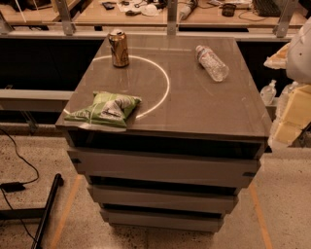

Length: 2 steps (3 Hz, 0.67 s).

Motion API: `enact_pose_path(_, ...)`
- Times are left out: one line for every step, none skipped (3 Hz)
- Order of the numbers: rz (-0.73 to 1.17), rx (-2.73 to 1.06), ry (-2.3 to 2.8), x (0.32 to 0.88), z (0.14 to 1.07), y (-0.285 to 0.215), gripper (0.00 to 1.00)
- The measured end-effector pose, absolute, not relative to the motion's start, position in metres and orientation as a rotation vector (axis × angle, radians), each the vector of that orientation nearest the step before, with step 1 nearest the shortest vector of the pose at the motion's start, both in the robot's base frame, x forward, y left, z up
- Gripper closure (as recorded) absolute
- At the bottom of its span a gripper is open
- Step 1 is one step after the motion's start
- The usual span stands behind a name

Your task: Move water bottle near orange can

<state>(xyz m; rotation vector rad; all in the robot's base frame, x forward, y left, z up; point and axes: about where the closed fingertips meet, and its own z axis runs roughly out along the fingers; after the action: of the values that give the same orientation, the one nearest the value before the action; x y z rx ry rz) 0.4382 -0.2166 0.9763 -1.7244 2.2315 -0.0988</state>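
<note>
The water bottle (212, 62) is clear crinkled plastic and lies on its side at the far right of the grey table top (194, 102), cap pointing to the far left. The orange can (118, 47) stands upright at the far left of the table, silver top up. They are well apart, about two-thirds of the table's width. My gripper (291, 114) shows as pale yellowish parts under a white arm at the right edge of the view, off the table's right side and holding nothing I can see.
A green crinkled snack bag (104, 109) lies at the front left of the table. A white circle line (165, 87) is marked on the top. Desks with clutter (146, 9) stand behind. A black pole (46, 214) and cables lie on the floor at left.
</note>
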Motion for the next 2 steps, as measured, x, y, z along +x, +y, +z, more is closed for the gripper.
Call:
enact_pose_path(-0.079,-1.67,2.235,0.4695,0.9791,-0.2087,0.0)
enact_pose_path(-0.096,-1.658,2.24,0.4744,0.9807,-0.2113,0.0)
